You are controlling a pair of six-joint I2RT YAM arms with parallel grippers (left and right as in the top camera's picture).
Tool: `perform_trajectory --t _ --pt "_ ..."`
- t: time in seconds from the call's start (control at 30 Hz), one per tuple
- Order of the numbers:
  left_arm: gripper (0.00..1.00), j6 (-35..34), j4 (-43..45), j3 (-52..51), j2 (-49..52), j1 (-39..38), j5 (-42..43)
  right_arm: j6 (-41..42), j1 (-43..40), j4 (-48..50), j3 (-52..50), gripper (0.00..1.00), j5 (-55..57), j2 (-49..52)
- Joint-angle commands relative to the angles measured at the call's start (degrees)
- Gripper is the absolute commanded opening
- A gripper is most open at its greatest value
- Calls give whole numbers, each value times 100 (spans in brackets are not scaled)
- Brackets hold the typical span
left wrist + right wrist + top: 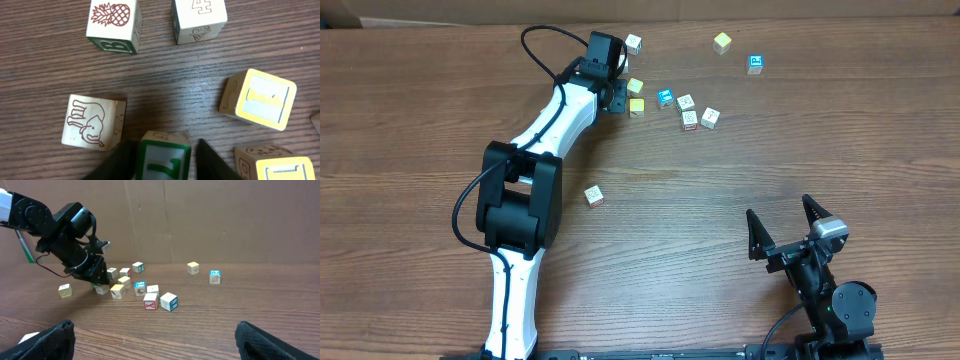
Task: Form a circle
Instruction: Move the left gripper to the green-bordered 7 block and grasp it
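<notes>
The circle shows in the left wrist view as a cluster of small whitish printed cubes: a pineapple cube (112,25), a "4" cube (199,20), an elephant cube (92,122) and a green-faced cube (163,160). My left gripper (165,167) straddles the green-faced cube. Its left finger (122,162) lies against the cube, and a thin gap shows at the right finger (212,162). From overhead, the left gripper (617,93) hides most of this cluster. My right gripper (780,212) hovers wide open and empty near the front right, far from the cubes.
Two yellow-faced cubes (257,99) (270,165) sit just right of the left gripper. A row of loose cubes (685,102) runs further right, with yellow (722,42), blue (755,64) and white (633,43) ones behind. A lone cube (593,195) lies mid-table. A cardboard wall (200,220) backs the table.
</notes>
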Motion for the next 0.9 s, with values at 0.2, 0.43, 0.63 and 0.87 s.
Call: perform_trajectory --t 0.2,0.43,0.63,0.87 --pt "45 94 -79 -11 76 35 -57 -28 -28 24 -57 100 11 -44" --pt "32 94 -98 -11 74 35 -55 -28 -28 24 -57 100 11 -46" --pt "30 94 -92 48 68 35 -57 -28 -28 26 -57 100 11 -46" --pt "18 85 -544 514 -175 35 -59 -28 -28 24 -57 100 11 -46"
